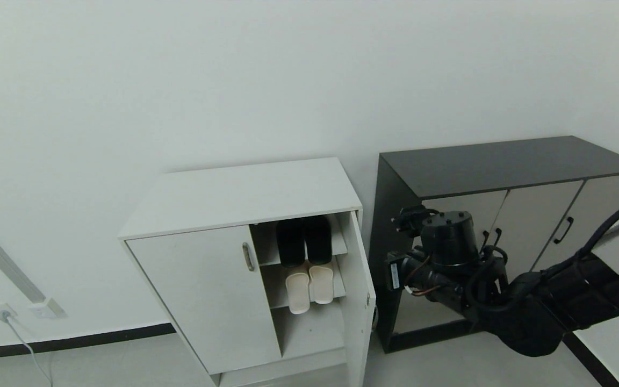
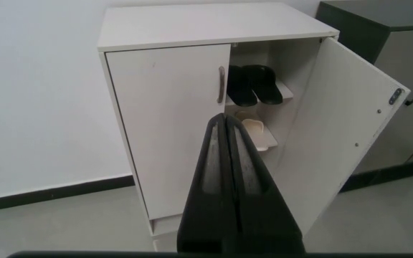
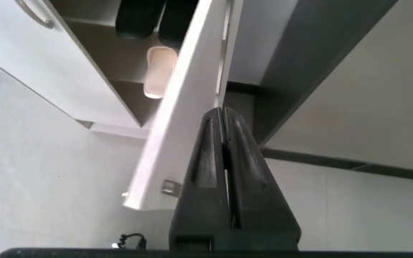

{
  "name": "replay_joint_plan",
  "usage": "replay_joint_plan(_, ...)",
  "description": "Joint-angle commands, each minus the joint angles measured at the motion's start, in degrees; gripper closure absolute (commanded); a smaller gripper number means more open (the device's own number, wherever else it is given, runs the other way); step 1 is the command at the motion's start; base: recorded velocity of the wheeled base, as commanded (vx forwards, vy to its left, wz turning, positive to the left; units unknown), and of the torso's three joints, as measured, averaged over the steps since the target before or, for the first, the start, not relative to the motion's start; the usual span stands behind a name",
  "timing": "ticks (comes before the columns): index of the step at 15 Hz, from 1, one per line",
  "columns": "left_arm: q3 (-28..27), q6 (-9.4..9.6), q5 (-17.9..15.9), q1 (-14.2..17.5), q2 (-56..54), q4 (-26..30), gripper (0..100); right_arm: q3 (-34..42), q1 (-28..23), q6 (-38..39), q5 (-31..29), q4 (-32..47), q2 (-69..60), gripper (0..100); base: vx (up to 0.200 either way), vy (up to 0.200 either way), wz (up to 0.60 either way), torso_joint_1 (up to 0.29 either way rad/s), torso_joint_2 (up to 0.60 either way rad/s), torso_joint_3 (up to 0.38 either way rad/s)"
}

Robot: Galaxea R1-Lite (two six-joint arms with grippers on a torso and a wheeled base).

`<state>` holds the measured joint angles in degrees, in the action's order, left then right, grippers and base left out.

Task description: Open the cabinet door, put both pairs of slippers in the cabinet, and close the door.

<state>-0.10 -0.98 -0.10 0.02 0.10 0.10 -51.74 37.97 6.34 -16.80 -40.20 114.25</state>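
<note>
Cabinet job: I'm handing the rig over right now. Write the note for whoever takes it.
Left hand: shut, empty, held in front of the white cabinet.
Right hand: shut, empty, close beside the open right door, on its outer side.
Black slippers on the top shelf, white slippers on the middle shelf.
Done: door opened, both pairs inside.
Left: swing the right door shut; the left door is closed.

Black slippers [image 1: 304, 240] above white slippers [image 1: 309, 287] in cabinet [image 1: 245, 194]
</note>
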Motion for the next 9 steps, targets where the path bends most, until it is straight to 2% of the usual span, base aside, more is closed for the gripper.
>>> replay_joint_plan(1,0.0,-0.08,0.0,0.1,0.0,0.0,100,0.7,0.2,-0.1,0.0,-2.5,3.9,100,0.0,0.0,0.0,0.0,0.0,0.0)
replay_joint_plan(6,0.0,0.01,0.0,0.1,0.0,0.0,100,-0.4,0.3,-0.6,1.3,-10.8,13.1,100,0.0,0.0,0.0,0.0,0.0,0.0)
replay_joint_plan(9,0.0,0.01,0.0,0.1,0.0,0.0,100,-1.4,2.0,-1.1,1.5,-12.2,15.1,100,0.0,0.0,0.0,0.0,0.0,0.0)
